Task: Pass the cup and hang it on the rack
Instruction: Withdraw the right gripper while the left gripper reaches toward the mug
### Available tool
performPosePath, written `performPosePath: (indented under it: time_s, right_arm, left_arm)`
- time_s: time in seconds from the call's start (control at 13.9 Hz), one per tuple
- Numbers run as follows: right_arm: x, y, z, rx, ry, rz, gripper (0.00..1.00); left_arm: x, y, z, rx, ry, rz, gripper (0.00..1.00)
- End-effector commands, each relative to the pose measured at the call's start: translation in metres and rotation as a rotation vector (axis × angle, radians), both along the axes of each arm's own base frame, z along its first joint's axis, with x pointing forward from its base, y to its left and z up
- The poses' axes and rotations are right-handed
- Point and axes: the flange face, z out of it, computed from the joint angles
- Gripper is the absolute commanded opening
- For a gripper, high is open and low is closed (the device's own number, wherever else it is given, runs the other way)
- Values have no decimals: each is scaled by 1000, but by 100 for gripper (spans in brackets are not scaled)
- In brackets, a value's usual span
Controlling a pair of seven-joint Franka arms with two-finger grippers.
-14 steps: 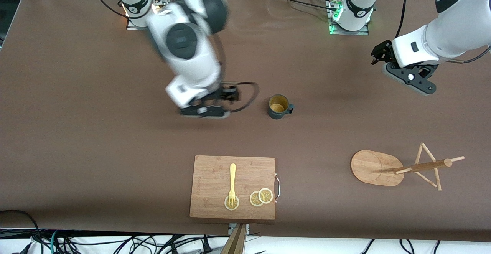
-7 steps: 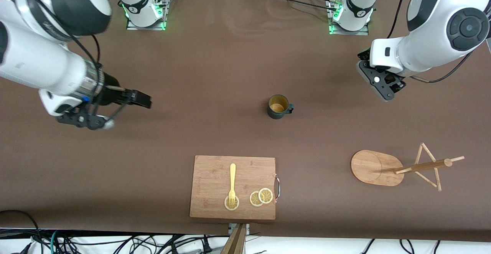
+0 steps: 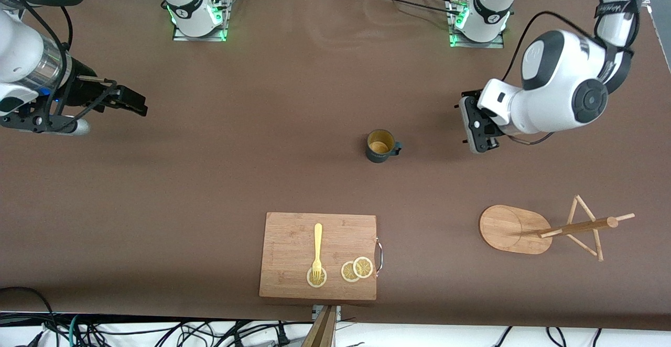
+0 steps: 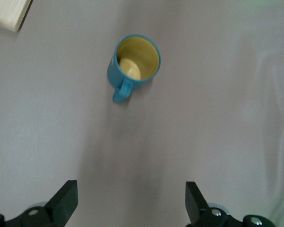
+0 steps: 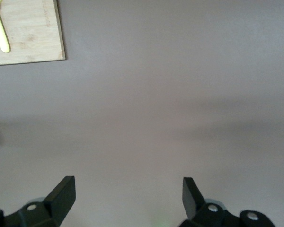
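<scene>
The cup (image 3: pixel 381 145) is set upright near mid-table. The cutting board (image 3: pixel 293 242) is placed nearer the front camera, with a fork (image 3: pixel 317 247) and three lemon slices (image 3: pixel 357 269) laid on it. The rack (image 3: pixel 550 229) is stationed toward the left arm's end, well apart from both.

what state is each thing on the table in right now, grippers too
dark teal ribbed cup: upright on the table, empty, handle toward the left arm's end, untouched
light wooden mug rack: standing, pegs bare
rectangular bamboo cutting board: flat, carrying fork and slices
yellow fork: lying on the board, tines on one slice
lemon slices: flat, two overlapping
left gripper: open, empty, over bare table beside the cup
right gripper: open, empty, over bare table at the right arm's end
</scene>
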Motion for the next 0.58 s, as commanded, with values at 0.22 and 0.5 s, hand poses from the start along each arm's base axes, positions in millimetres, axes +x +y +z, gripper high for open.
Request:
performPosePath:
  time_s: [0.22, 0.5]
  right_arm:
    - [-8, -28, 2, -9, -30, 51, 100]
    - [-8, -30, 7, -36, -40, 73, 100]
  left_arm:
    - [-33, -16, -109, -279, -164, -59, 100]
    - [-59, -19, -173, -482, -235, -19, 100]
